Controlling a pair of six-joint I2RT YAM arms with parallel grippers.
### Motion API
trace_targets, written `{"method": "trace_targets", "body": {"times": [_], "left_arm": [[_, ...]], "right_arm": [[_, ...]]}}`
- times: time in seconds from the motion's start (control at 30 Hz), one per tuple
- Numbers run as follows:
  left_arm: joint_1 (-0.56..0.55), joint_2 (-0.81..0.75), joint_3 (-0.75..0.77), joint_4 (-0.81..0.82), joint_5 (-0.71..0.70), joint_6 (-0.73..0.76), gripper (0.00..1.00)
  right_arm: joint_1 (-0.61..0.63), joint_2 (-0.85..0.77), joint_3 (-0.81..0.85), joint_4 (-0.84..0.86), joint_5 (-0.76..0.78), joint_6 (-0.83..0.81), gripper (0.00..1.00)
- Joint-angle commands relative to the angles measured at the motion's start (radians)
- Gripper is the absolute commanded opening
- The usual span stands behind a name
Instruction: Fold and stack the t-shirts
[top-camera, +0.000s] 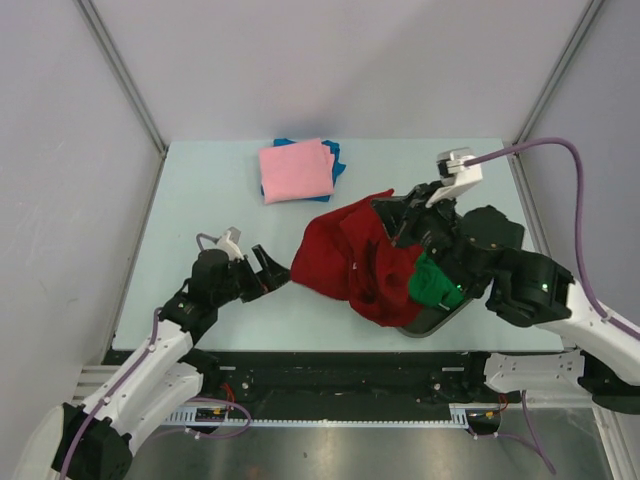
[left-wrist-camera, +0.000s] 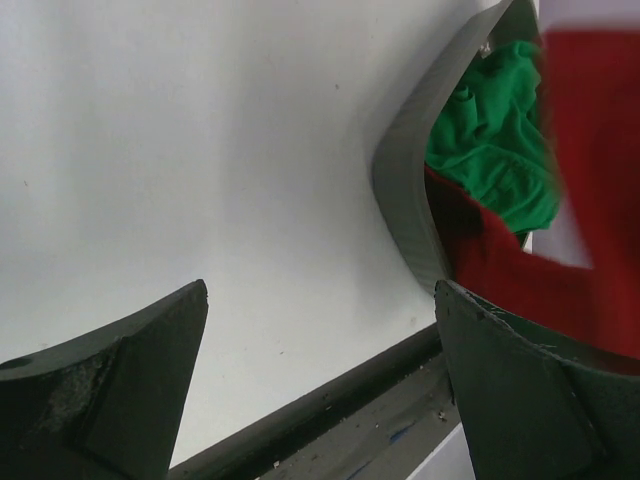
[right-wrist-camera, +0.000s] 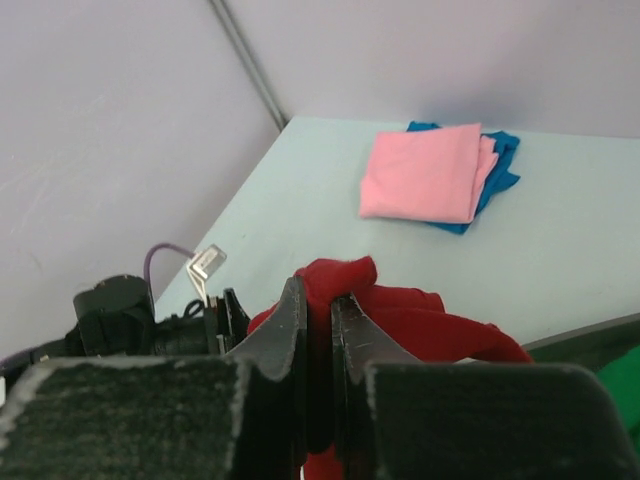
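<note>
Four t-shirts in all, and the top view gives the layout. Dark red t-shirt (top-camera: 340, 262) hangs from the right gripper and spills over the left edge of the grey tray (top-camera: 432, 326) at right. Green t-shirt (top-camera: 432, 282) is crumpled inside the tray, partly under the red one. Pink t-shirt (top-camera: 295, 171) is folded flat at the far side of the table (top-camera: 200, 190), lying on a folded blue t-shirt (top-camera: 337, 153) whose edges peek out on its right.

Top view hides the right fingertips behind cloth and arm. Right wrist view shows them: right gripper (right-wrist-camera: 318, 300) has its jaws nearly together, pinching a fold of the red shirt. A lump of cloth sticks up above the tips and more trails off to the right. Same view shows the pink-on-blue stack beyond, well apart from the grip, and the left arm at lower left.

Left wrist view: left gripper (left-wrist-camera: 320, 300) has its jaws wide apart, with only bare table between them. Ahead right is the tray's curved rim, green cloth inside and red cloth over the rim, the red blurred at the frame edge. Top view puts this gripper just beside the red shirt's left edge; can't tell if touching.

Red shirt is wrinkled and unfolded, green is wadded, pink and blue are neat rectangles.
</note>
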Motion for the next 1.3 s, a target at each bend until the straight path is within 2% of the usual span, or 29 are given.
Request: {"method": "trace_targets", "body": {"times": [0.0,0.1,0.2,0.27,0.37,0.57,0.67,0.7,0.77,0.8,0.83,0.93,1.03,1.13,1.2,1.23,1.27], "left_arm": [[0.013,-0.042,0.074,-0.047,-0.066,0.038,1.00],[0.016,-0.037,0.096,-0.062,-0.069,0.035,1.00],[0.017,-0.039,0.102,-0.070,-0.070,0.031,1.00],[0.017,-0.049,0.097,-0.070,-0.074,0.028,1.00],[0.017,-0.060,0.082,-0.056,-0.075,0.014,1.00],[0.020,-0.068,0.073,-0.062,-0.086,0.015,1.00],[0.026,-0.083,0.071,-0.073,-0.089,0.021,1.00],[0.028,-0.088,0.070,-0.079,-0.092,0.022,1.00],[0.031,-0.102,0.070,-0.093,-0.100,0.032,1.00],[0.033,-0.108,0.066,-0.100,-0.106,0.034,1.00],[0.033,-0.117,0.065,-0.106,-0.107,0.040,1.00],[0.036,-0.137,0.059,-0.140,-0.136,0.045,1.00],[0.037,-0.174,0.056,-0.177,-0.170,0.048,1.00],[0.037,-0.207,0.060,-0.188,-0.172,0.051,1.00],[0.039,-0.223,0.069,-0.188,-0.166,0.054,1.00],[0.036,-0.221,0.071,-0.186,-0.161,0.058,1.00],[0.037,-0.212,0.076,-0.180,-0.156,0.058,1.00]], "right_arm": [[0.053,0.055,-0.007,0.062,-0.052,0.016,0.00],[0.094,0.087,0.065,0.148,-0.034,-0.048,0.00],[0.117,0.199,0.330,0.066,-0.003,-0.122,0.00],[0.144,0.233,0.446,0.091,-0.006,-0.210,0.00],[0.165,0.287,0.571,0.109,-0.012,-0.260,0.00],[0.170,0.359,0.648,0.089,-0.030,-0.265,0.00],[0.168,0.344,0.518,0.113,0.012,-0.249,0.00],[0.168,0.332,0.386,0.127,0.035,-0.236,0.00],[0.135,0.281,0.232,0.171,0.060,-0.181,0.00],[0.116,0.264,0.138,0.182,0.040,-0.145,0.00],[0.089,0.232,-0.013,0.184,0.031,-0.034,0.00],[0.016,0.230,-0.279,0.194,-0.073,0.118,0.00],[0.067,0.297,-0.385,0.190,-0.098,0.151,0.00],[0.162,0.345,-0.393,0.126,-0.044,0.163,0.00],[0.197,0.350,-0.392,0.078,-0.003,0.185,0.34],[0.202,0.338,-0.392,0.064,0.021,0.198,0.55],[0.204,0.297,-0.392,0.031,0.082,0.232,0.99]]}}
